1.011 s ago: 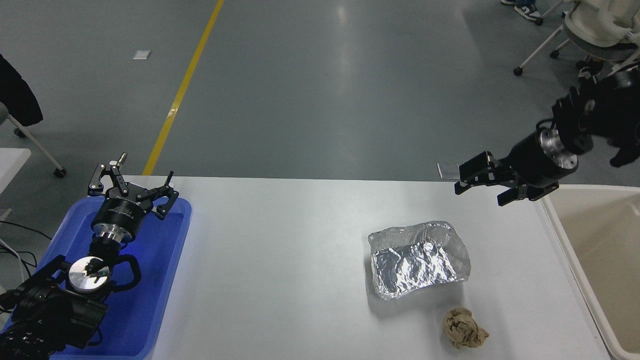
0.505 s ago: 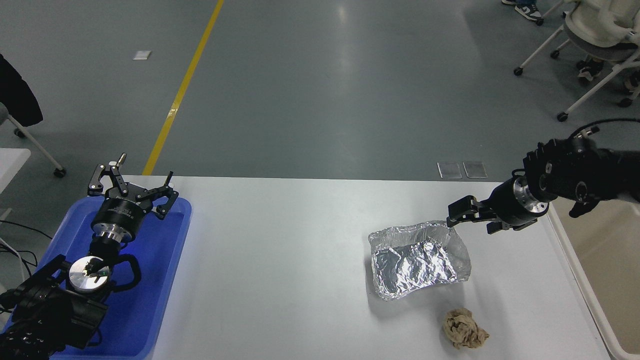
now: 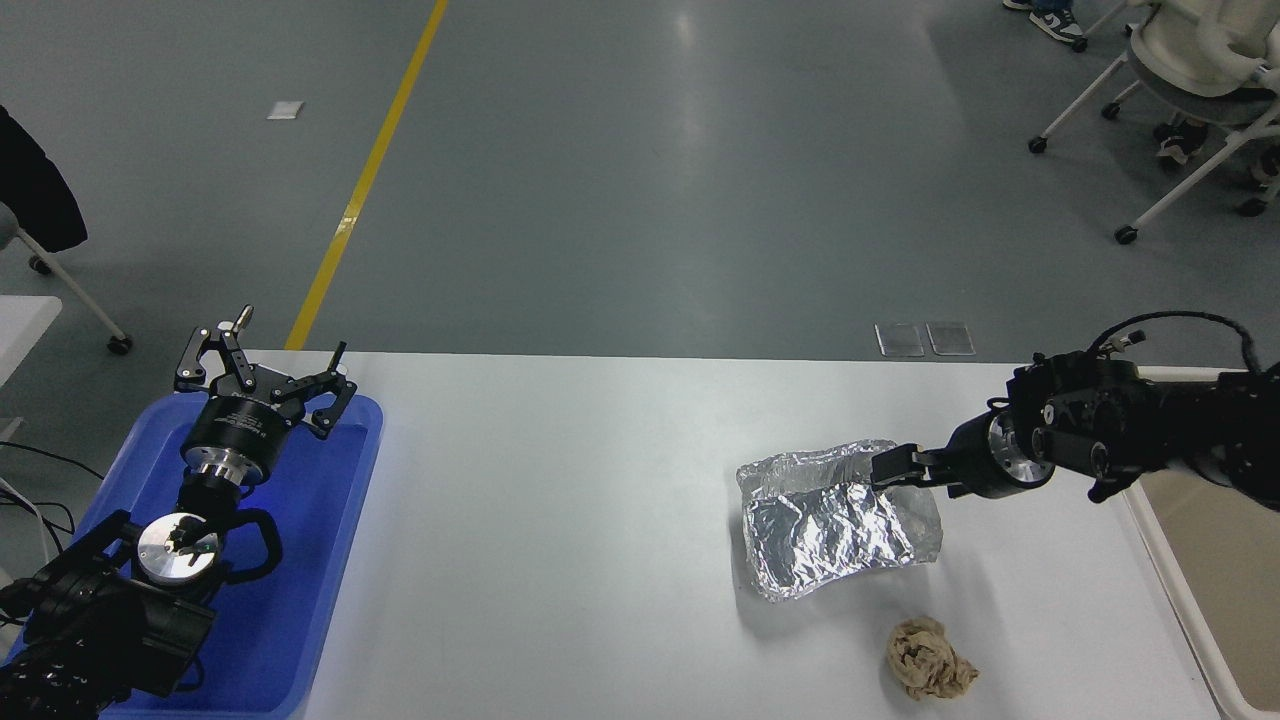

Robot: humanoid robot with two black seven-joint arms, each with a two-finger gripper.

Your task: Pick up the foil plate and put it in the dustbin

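Observation:
The foil plate (image 3: 830, 525), crinkled and shiny silver, lies on the white table right of centre. My right gripper (image 3: 882, 467) comes in low from the right and its tip is at the plate's far right rim, seen side-on. The dustbin (image 3: 1172, 585), cream with a thick rim, stands at the table's right edge, partly cut off by the picture and partly hidden behind my right arm. My left gripper (image 3: 265, 360) is parked open over the blue tray at the lower left.
A crumpled tan paper ball (image 3: 928, 657) lies just in front of the foil plate. The blue tray (image 3: 320, 560) fills the table's left end. Wheeled chairs (image 3: 1190, 70) stand on the floor at the far right.
My right arm has come down and leftward from above the table's far right corner, bringing the gripper to the foil plate's far right rim. The plate and my left arm have not moved.

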